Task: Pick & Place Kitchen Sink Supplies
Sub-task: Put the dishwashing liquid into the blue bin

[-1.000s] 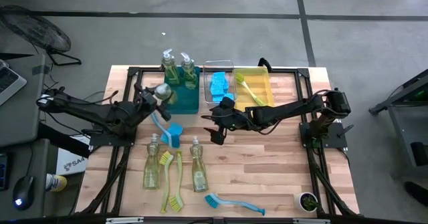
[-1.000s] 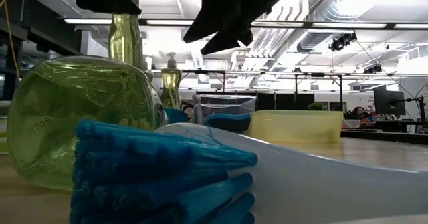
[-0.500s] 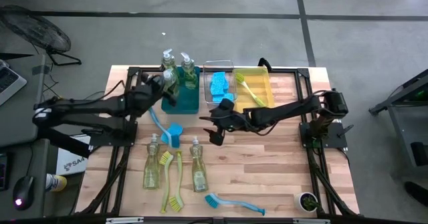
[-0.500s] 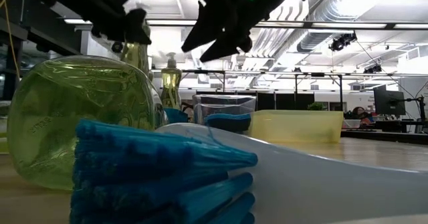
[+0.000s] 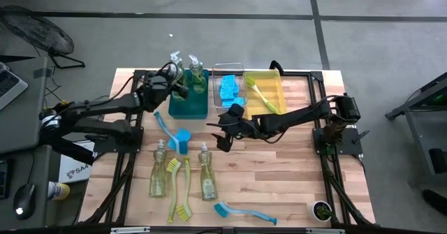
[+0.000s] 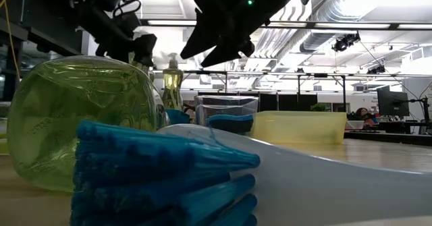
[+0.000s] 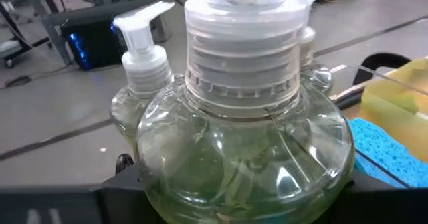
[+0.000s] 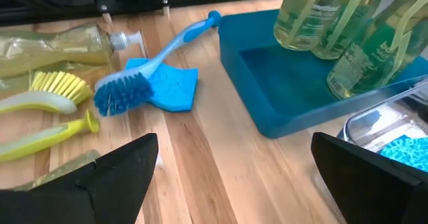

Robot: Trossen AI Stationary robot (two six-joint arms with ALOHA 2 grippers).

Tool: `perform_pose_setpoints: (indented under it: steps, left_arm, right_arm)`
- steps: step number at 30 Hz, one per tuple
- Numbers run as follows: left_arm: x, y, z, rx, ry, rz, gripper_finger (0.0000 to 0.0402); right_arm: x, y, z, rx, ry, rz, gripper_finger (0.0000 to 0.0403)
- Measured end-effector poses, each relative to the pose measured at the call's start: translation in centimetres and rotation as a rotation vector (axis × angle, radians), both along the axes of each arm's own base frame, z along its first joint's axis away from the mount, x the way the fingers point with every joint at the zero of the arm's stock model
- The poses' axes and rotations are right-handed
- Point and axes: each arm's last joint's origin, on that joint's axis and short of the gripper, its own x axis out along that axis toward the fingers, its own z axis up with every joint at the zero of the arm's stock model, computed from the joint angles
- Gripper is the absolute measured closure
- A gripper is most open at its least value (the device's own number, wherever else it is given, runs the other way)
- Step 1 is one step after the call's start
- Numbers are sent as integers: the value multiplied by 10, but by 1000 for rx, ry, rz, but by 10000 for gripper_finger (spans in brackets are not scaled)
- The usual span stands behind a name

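Two robot arms work over a wooden table (image 5: 279, 171). The left gripper (image 5: 174, 89) is closed partway around a clear, round-shouldered pump bottle (image 7: 244, 157) of yellow-green soap, its dark fingers (image 7: 120, 187) pressed against the bottle's sides just below the ribbed white collar. It holds the bottle over the teal bin (image 5: 188, 103), just beside two more pump bottles (image 5: 197, 75) standing upright at the bin's far end. The right gripper (image 5: 222, 142) hangs with its fingers spread wide and holds nothing; just ahead of it on the wood lie a blue long-handled brush (image 8: 144, 73) with stiff bristles, resting on a flat blue sponge (image 8: 170, 89). Beyond that gripper, near the table's front, lie two soap bottles (image 5: 159, 170) on their sides, two yellow-green brushes (image 5: 180, 192) and another blue brush (image 5: 241, 211). Beside the teal bin, a clear bin (image 5: 215, 87) holds blue sponges (image 5: 228, 89) and a translucent yellow bin (image 5: 278, 87) holds a yellow-green brush (image 5: 260, 93).
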Motion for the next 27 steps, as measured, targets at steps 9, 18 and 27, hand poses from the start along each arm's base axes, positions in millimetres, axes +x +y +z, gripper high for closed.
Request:
perform_pose_setpoints:
  steps: [9,18,27]
  left_arm:
    - [13,11,-16,-15,14,57,206]
    - [16,13,-23,-35,28,83,206]
    - [15,13,-24,-43,39,85,175]
  right_arm:
    - [0,0,1,0,-7,2,16]
    - [0,0,1,0,-6,7,16]
    - [0,1,0,5,-5,15,16]
